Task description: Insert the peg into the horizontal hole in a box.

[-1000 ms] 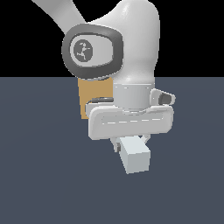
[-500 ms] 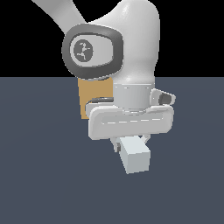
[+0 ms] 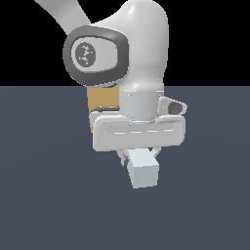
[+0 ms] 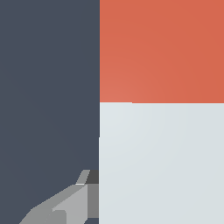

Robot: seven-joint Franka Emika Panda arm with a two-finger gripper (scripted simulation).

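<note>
My gripper (image 3: 138,157) hangs low over the floor, shut on the peg (image 3: 143,171). In the exterior view the peg's pale grey-white end face points toward the camera. The wrist view shows the peg very close, with its white part (image 4: 162,162) meeting its red end (image 4: 162,50). One grey finger (image 4: 65,205) shows beside it; the other is hidden behind the peg. The tan-orange box (image 3: 102,100) stands behind the arm, mostly covered by the hand and wrist. The hole is hidden.
A dark blue-grey floor (image 3: 44,195) stretches around the arm on all sides. The white hand housing (image 3: 139,132) and the large grey-ringed wrist joint (image 3: 95,53) block much of the exterior view.
The hand and the held peg have edged slightly toward the exterior view's left. The grip is unchanged.
</note>
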